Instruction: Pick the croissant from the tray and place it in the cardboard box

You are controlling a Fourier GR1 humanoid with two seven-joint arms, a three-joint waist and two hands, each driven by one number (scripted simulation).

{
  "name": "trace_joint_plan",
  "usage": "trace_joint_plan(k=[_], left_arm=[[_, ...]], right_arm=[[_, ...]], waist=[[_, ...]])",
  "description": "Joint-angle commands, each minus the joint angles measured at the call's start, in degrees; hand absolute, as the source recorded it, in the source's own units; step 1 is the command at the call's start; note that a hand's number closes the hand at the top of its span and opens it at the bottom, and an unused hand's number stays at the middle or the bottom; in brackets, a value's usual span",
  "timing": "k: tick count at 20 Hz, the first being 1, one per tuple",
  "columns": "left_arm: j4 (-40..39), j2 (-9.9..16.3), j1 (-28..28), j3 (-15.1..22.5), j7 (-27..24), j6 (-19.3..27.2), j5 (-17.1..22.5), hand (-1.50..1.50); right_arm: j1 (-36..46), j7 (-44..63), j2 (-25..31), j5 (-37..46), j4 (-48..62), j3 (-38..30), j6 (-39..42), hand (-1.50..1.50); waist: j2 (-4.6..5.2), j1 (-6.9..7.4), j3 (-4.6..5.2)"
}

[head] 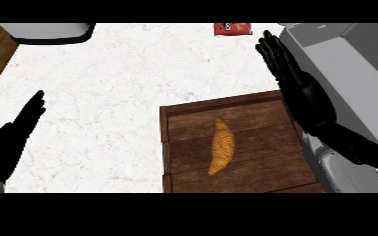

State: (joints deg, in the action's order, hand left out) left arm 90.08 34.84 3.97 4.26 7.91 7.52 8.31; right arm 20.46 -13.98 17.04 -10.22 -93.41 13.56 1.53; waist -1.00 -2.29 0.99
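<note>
Croissant (221,147) on a dark wooden tray (184,125), seen from steeply above. The pastry is long and narrow, golden orange, tapered to a point at each end and slightly bowed, with faint curved ridges across its wider middle. It lies near the centre of the tray, its length running roughly from the far side toward the near side, clear of the raised rim on every side. The tray is built of brown planks with a low border and sits on a white, lightly veined worktop (111,90), occupying the lower right part of the view.

The right robot hand (284,67) is extended over the tray's far right corner, fingers straight and close together, pointing away from the robot; it holds nothing and does not touch the croissant. Beside and beyond it, at the right edge, stands a pale grey open container with upright walls (347,62), presumably the cardboard box. The left robot hand (22,125) shows at the left edge, fingers straight and upward, holding nothing, well apart from the tray.

At the far edge of the worktop lie a small red packet (232,28) and, in the upper left corner, a grey object with a dark rim (52,31), only partly in view.
</note>
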Motion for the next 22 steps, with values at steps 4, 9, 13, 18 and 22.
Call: trace_joint_plan(k=[4,9,13,18,22], left_arm=[[2.9,-8.0,-2.6,-3.5,-0.3,5.1,5.8,0.0],[4.6,-13.4,-2.6,-4.3,-1.3,7.2,9.7,0.0],[6.0,-15.7,-3.9,-2.4,0.0,6.9,10.9,0.0],[4.8,-16.6,-4.8,-1.5,-2.0,6.1,10.0,0.0],[5.7,-16.4,-7.0,-1.2,0.6,7.6,9.3,0.0]], right_arm=[[-12.0,6.3,1.6,4.2,-0.4,-13.0,-18.2,1.5],[-24.9,14.8,6.6,15.9,6.4,-17.2,-30.0,1.5],[-30.8,15.3,6.3,27.4,-5.4,-13.2,-37.7,-1.5],[-38.7,28.5,12.2,38.5,-18.3,-7.0,-31.3,-1.5],[-42.0,38.7,17.5,41.1,-22.0,-1.4,-18.8,-1.5]], waist=[[-0.11,-3.69,-0.85],[0.13,-6.1,-0.42],[0.27,-2.17,-0.61],[0.62,-0.39,-0.52],[0.93,0.25,-0.34]])
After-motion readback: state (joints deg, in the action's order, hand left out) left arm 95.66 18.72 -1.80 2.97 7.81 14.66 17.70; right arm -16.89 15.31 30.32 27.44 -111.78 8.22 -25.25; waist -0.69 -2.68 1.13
